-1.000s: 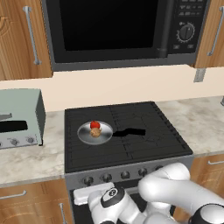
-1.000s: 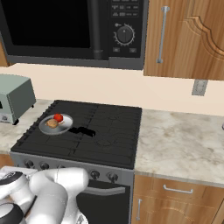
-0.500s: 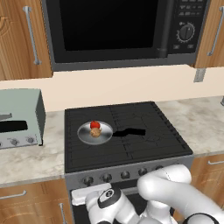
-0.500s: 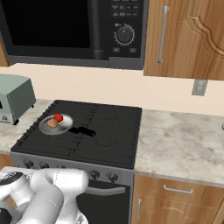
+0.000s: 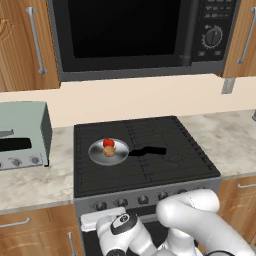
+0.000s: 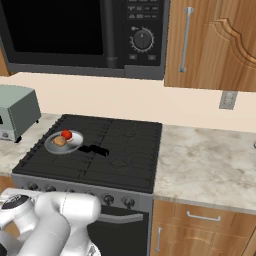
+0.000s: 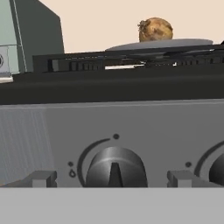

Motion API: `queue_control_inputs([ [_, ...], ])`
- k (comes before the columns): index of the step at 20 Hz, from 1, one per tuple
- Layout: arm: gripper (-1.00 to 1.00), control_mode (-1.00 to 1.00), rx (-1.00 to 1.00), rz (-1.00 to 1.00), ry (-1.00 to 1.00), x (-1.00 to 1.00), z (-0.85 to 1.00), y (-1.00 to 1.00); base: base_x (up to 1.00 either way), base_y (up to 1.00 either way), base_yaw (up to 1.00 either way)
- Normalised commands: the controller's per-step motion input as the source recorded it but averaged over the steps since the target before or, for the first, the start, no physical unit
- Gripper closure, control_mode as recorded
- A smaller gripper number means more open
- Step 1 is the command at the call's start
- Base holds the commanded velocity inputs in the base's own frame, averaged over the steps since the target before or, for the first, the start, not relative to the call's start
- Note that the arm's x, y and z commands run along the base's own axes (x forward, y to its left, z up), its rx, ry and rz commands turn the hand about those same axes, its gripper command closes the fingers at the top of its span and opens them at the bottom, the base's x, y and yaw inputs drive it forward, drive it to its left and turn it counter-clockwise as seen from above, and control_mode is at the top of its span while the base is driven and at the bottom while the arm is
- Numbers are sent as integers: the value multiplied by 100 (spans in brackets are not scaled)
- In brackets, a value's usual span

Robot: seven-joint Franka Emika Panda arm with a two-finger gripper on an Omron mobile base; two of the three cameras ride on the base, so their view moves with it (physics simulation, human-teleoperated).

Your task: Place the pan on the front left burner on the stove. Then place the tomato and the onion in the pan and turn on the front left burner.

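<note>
Facing the last step of the task, the claw (image 7: 111, 178) hangs low at the stove (image 5: 145, 172) front with its jaws spread wide and nothing between them; the two dark finger tips (image 7: 42, 178) stand either side of a round knob (image 7: 114, 168).

The pan (image 5: 108, 151) lies above and beyond the claw, on the front left burner (image 5: 107, 165), with its bent black handle pointing toward the middle of the cooktop. The tomato (image 5: 108, 143) and the onion (image 5: 109, 151) sit inside it, touching or nearly so, the tomato on the far side. From the hand view the onion (image 7: 155, 29) peeks over the pan's rim, above and to the right of the claw.

The risk, as I judge it, lies in the knob. It is a smooth, dark, domed disc with one raised ridge down the middle, so the pads could slip round it if they close off the ridge. A second knob (image 7: 217, 168) sits just right of the claw, and whether the framed knob serves the front left burner cannot be told from the markings.

The panel around the knob is matte silver-grey; the grate above it is black and ribbed. A pale grey-green toaster oven (image 5: 22, 135) stands up and to the left, on mottled stone counter (image 5: 30, 185).
</note>
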Motion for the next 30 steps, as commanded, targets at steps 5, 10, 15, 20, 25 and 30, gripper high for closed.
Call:
queue_control_inputs([
  [5,-100,-100,0,0,0,18,-7,4,0,0,0],
  [10,-100,-100,0,0,0,21,-17,4,0,0,0],
  [15,100,-100,0,0,0,24,-19,13,0,0,0],
  [20,100,-100,0,0,0,6,-7,4,0,0,0],
  [25,100,-100,-7,0,-7,0,0,13,0,0,0],
  [30,100,-100,-36,0,-10,0,2,25,0,0,0],
])
